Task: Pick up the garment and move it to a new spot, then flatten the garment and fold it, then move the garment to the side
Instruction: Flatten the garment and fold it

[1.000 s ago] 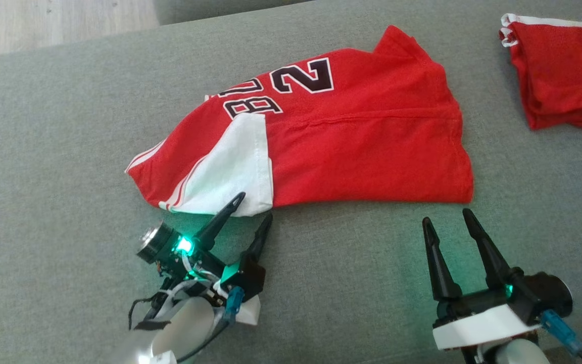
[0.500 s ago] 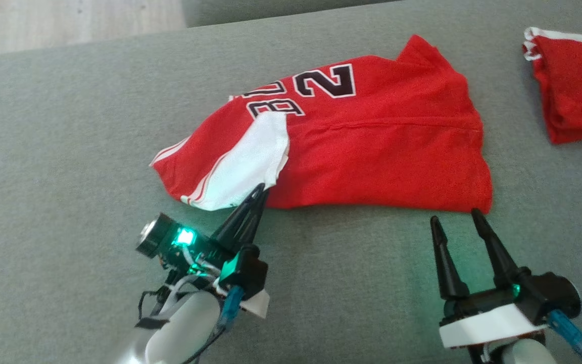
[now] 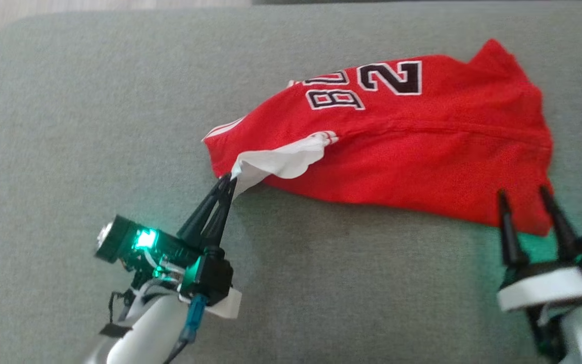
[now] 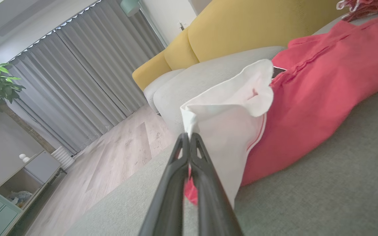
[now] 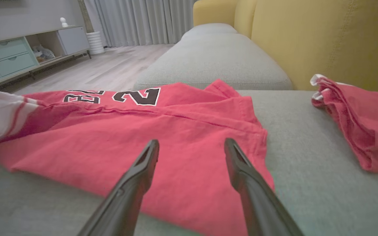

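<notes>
A red jersey (image 3: 412,151) with black number print and a white panel lies crumpled on the grey sofa seat (image 3: 119,126). My left gripper (image 3: 228,180) is shut on the white panel's corner (image 4: 221,108) and holds it lifted off the seat. The white cloth bunches into a cone from the pinch. My right gripper (image 3: 522,193) is open over the jersey's near right hem (image 5: 208,183), its fingertips (image 5: 154,146) above the red cloth with nothing between them.
A second red garment with white trim (image 5: 359,118) lies folded on the seat to the right. A yellow sofa back (image 5: 323,39) rises behind. The wooden floor (image 4: 116,157) and a low cabinet (image 5: 18,55) lie beyond the seat's far edge.
My left gripper has shut on the white panel's corner and pulled it up and leftward. The head camera has swung left. My right gripper has come over the jersey's hem.
</notes>
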Tool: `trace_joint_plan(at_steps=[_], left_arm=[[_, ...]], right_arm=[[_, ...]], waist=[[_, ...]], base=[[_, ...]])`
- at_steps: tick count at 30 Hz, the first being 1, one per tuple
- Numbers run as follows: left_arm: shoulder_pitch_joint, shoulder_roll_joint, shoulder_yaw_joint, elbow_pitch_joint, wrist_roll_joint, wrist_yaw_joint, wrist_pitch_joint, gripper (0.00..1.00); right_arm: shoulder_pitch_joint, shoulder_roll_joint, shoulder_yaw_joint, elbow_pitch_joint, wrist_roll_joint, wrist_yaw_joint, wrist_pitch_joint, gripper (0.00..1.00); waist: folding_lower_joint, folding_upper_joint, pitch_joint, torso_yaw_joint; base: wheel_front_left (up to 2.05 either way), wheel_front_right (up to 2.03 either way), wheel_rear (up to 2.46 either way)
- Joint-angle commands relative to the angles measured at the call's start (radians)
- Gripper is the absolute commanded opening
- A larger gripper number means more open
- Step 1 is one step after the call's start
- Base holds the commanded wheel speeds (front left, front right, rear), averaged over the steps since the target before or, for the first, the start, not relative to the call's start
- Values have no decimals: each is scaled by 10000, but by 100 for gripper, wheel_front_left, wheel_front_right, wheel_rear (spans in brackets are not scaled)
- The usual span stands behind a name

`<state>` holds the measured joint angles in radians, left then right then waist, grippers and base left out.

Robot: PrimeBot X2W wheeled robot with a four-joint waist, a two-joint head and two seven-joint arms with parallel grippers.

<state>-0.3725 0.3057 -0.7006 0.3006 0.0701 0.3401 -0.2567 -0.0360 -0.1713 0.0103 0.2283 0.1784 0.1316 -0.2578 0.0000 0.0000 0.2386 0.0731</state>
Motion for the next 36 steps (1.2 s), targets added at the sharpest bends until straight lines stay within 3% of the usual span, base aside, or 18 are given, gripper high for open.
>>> trace_joint_plan(at_steps=[1,9,14,20,26,27,29,31,34,35,36], left_arm=[[-592,273,466,-364,-48,75,-51,0],[-1082,456,561,-476,-8,133,-51,0],[-1275,425,526,-503,7,190,-51,0],[-1368,452,506,-480,-20,232,-51,0],[-1378,524,476,-404,-74,260,-51,0],[-1379,537,473,-394,-86,261,-51,0],[-1398,550,461,-372,-107,258,-51,0],[-1422,558,445,-351,-123,256,-51,0],[-1458,572,433,-332,-150,265,-51,0],[-1471,580,434,-328,-160,270,-51,0],[-1482,593,435,-327,-170,276,-51,0]], right_arm=[[-487,-472,199,44,328,-9,53,100],[-1985,-2913,947,724,3854,-9,2586,100],[-2096,-3965,1250,589,5304,-9,3560,100],[-1925,-4439,1340,492,5793,-9,3630,100],[-1733,-4496,1416,527,5968,-9,3522,100],[-1728,-4485,1440,526,5994,-9,3519,96],[-1731,-4475,1459,544,6027,-9,3504,77],[-1739,-4475,1465,593,6011,-9,3483,45],[-1762,-4473,1466,684,5927,-9,3445,16],[-1774,-4467,1455,707,5909,-9,3419,0],[-1785,-4463,1454,724,5897,-9,3399,0]], waist=[[0,0,292,261],[0,0,837,496],[0,0,998,623],[0,0,1065,682],[0,0,1037,639],[0,0,1032,627],[0,0,1024,609],[0,0,1016,597],[0,0,1016,595],[0,0,1019,597],[0,0,1021,600]], base=[[0,0,0],[0,0,0],[0,0,0],[0,0,0],[0,0,0],[0,0,0],[0,0,0],[0,0,0],[0,0,0],[0,0,0],[0,0,0]])
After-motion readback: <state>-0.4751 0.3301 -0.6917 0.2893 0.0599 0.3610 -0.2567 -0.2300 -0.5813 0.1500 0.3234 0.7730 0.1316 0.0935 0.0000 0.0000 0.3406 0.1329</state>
